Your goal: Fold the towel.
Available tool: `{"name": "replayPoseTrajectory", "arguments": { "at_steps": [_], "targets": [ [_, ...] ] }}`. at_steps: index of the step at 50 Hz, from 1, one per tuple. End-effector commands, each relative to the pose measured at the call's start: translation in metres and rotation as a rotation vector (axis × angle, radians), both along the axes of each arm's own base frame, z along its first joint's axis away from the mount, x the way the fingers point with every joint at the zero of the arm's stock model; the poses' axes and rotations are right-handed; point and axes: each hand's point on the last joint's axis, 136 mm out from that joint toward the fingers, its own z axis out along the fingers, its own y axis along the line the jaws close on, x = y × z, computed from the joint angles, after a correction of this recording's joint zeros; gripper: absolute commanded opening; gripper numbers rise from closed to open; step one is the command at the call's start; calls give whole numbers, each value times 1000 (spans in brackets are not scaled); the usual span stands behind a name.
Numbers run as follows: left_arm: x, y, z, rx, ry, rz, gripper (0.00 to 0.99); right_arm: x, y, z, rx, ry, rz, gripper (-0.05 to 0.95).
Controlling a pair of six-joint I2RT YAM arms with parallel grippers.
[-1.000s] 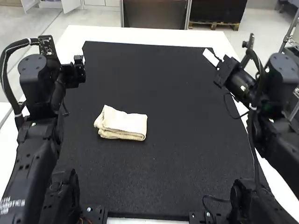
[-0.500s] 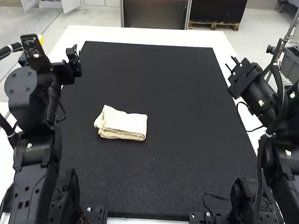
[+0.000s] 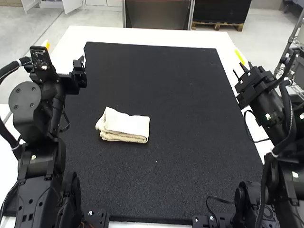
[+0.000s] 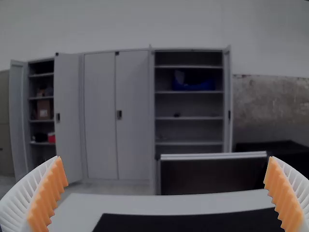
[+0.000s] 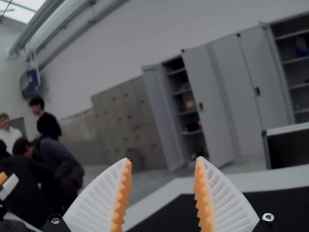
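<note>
My left gripper (image 3: 64, 51) holds its fingers wide apart; on my right gripper (image 3: 241, 65) they are parted too, less widely. The cream towel (image 3: 124, 126) lies folded in layers on the black mat (image 3: 190, 142), nearer my left arm (image 3: 40, 161).

A cream towel (image 3: 125, 126) lies flat on the black mat (image 3: 156, 85) that covers most of the white bench (image 3: 142, 35), nearer the bench's left edge than its right. It is folded into a small, thick bundle, its layers showing along the near side and at the rounded left end. The left arm (image 3: 40, 156) stands at the near left corner, with its gripper (image 3: 79, 73) above the left edge, well apart from the towel. The right arm (image 3: 285, 166) stands at the near right corner, its gripper (image 3: 242, 70) by the right edge, fingers parted.
</note>
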Motion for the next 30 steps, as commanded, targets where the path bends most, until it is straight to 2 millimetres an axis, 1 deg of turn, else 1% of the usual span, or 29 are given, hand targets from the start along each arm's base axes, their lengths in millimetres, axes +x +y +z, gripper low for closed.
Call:
{"name": "replayPoseTrajectory", "arguments": {
  "at_steps": [1, 3, 8, 9, 10, 13, 17, 19, 22, 24, 25, 30],
  "targets": [
    [-3, -9, 6, 34, -19, -31, 959, -2, -8, 6, -19, -50, -67, 490],
    [-3, -11, 6, 34, -19, -40, 959, -2, -10, 6, -21, -55, -77, 561],
    [-3, -16, 5, 58, -16, -49, 959, -2, -15, 8, -33, -72, -113, 805],
    [-2, -17, 2, 64, -9, -52, 959, -1, -17, 8, -35, -76, -130, 869],
    [-1, -18, 0, 70, -4, -54, 959, -1, -18, 9, -35, -79, -140, 908],
    [1, -21, -5, 103, 8, -55, 959, -1, -24, 11, -56, -112, -188, 916],
    [4, -24, -13, 106, 22, -74, 959, 1, -37, 14, -58, -143, -280, 916],
    [4, -27, -13, 112, 17, -84, 959, 5, -43, 13, -64, -149, -326, 911],
    [3, -29, -13, 146, 7, -81, 959, 6, -45, 11, -106, -167, -356, 902],
    [2, -30, -13, 160, 0, -78, 959, 10, -58, 11, -114, -176, -447, 908],
    [1, -29, -12, 160, -8, -74, 959, 11, -60, 12, -112, -176, -462, 908],
    [-2, -28, -14, 161, -41, -62, 959, 14, -54, 2, -202, -203, -463, 908]
  ]
}}
